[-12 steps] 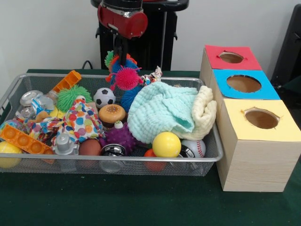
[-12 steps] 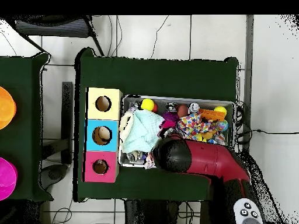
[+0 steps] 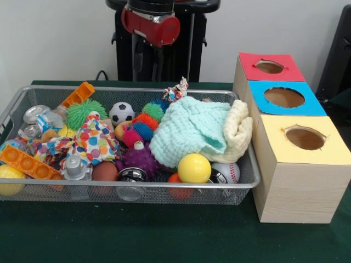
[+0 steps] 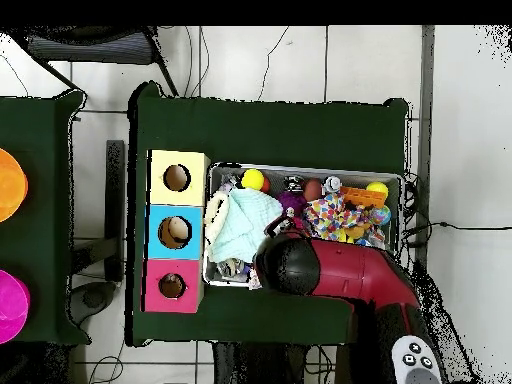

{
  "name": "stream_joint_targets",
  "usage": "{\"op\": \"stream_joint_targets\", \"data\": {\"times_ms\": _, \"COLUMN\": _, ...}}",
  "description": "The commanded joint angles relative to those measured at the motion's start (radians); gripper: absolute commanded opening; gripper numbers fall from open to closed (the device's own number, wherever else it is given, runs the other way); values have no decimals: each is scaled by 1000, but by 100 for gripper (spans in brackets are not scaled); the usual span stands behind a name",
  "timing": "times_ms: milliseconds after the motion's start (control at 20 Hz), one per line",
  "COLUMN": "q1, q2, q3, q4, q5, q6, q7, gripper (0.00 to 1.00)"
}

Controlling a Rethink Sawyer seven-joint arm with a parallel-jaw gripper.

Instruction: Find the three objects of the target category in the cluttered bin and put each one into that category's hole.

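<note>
The wire-mesh bin is full of toys; it also shows in the overhead view. A pale cream-yellow soft knitted thing lies at its right end, beside a mint cloth. No orange tiger-striped toy shows. The red-panelled hole is the farthest of the three on the wood-grain box, and it is also in the overhead view. My gripper hangs under the arm's red wrist above the bin, dark against the black pedestal. From overhead the arm covers it.
The blue-panelled hole and the yellow-panelled hole lie nearer the front-view camera. The bin holds spiky balls, a yellow ball, a soccer ball, a dotted cloth, orange blocks and cans.
</note>
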Motion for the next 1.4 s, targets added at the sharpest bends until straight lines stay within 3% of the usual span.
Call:
{"op": "stream_joint_targets", "data": {"times_ms": 50, "q1": -34, "q2": 53, "q3": 55, "q4": -45, "q5": -8, "q6": -8, "q7": -34, "gripper": 100}}
{"op": "stream_joint_targets", "data": {"times_ms": 500, "q1": -99, "q2": 143, "q3": 34, "q4": -161, "q5": -154, "q6": -52, "q7": -128, "gripper": 100}}
{"op": "stream_joint_targets", "data": {"times_ms": 1050, "q1": -130, "q2": 218, "q3": 15, "q4": -199, "q5": -259, "q6": -49, "q7": -97, "gripper": 100}}
{"op": "stream_joint_targets", "data": {"times_ms": 1400, "q1": -164, "q2": 336, "q3": 9, "q4": -219, "q5": -317, "q6": -113, "q7": -72, "gripper": 100}}
